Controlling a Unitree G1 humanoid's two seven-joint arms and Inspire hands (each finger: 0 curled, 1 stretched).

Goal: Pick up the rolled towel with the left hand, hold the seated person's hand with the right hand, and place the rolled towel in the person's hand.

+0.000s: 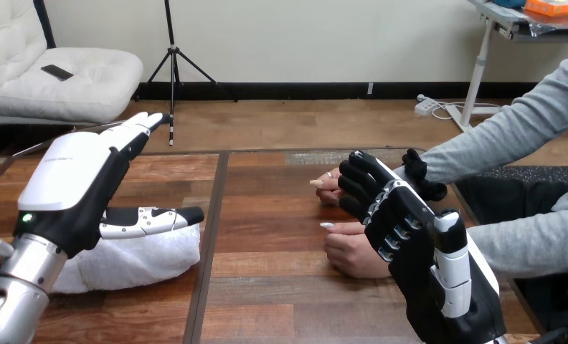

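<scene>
The left hand (pixel 77 179) hangs wide open over the rolled towel (pixel 141 258), which lies at the left of the bench (pixel 281 301). The fingers are straight and point away, and the thumb reaches across just above the roll, so nothing is gripped yet. For a good pick, I would sink the palm onto the roll's middle and close round its full thickness, so that the soft cloth neither unrolls nor sags at the ends. The right hand (pixel 410 244) lies over the person's nearer hand (pixel 353 254), with the person's farther hand (pixel 329 188) just beyond. Whether it grips either one I cannot tell. The likely hindrance is that both of the person's hands lie close together, partly covered, with no upturned palm showing to receive the towel.
</scene>
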